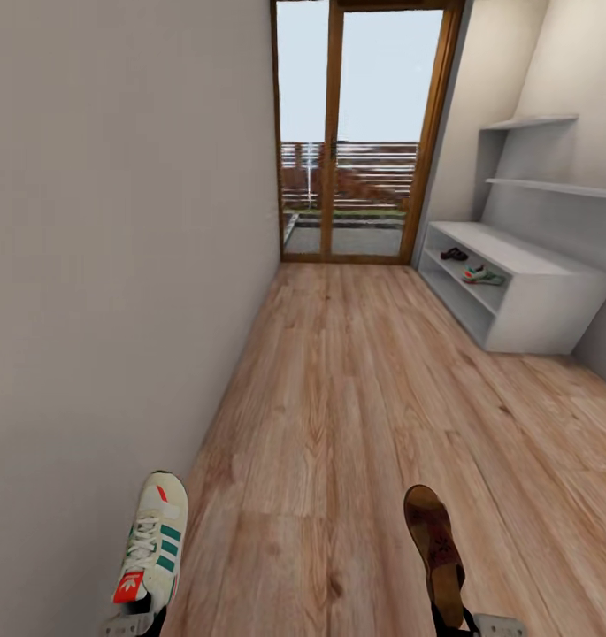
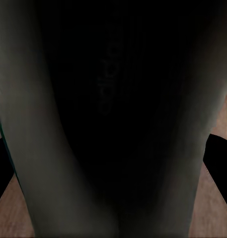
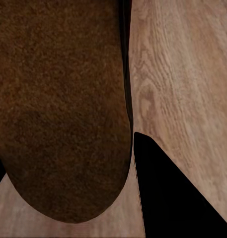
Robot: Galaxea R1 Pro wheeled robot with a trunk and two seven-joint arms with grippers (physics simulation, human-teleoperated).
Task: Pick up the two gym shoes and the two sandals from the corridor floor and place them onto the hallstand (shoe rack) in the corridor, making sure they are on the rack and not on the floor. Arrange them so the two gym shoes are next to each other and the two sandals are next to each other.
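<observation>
A cream gym shoe (image 1: 154, 544) with green stripes is held up at the head view's lower left, my left gripper (image 1: 134, 621) shut on its heel end. Its dark inside (image 2: 108, 84) is close to the left wrist camera. A brown sandal (image 1: 435, 548) is held at the lower right by my right gripper (image 1: 457, 619), its brown footbed (image 3: 58, 99) over the corridor floor (image 3: 183, 74). The pale hallstand (image 1: 550, 301) stands far right. On its upper low shelf lie a second sandal (image 1: 454, 255) and a second gym shoe (image 1: 484, 276), side by side.
A plain wall (image 1: 117, 265) runs close along my left side. A wood-framed glass door (image 1: 364, 133) closes the corridor's far end. Plank floor (image 1: 338, 398) stretches between me and the hallstand.
</observation>
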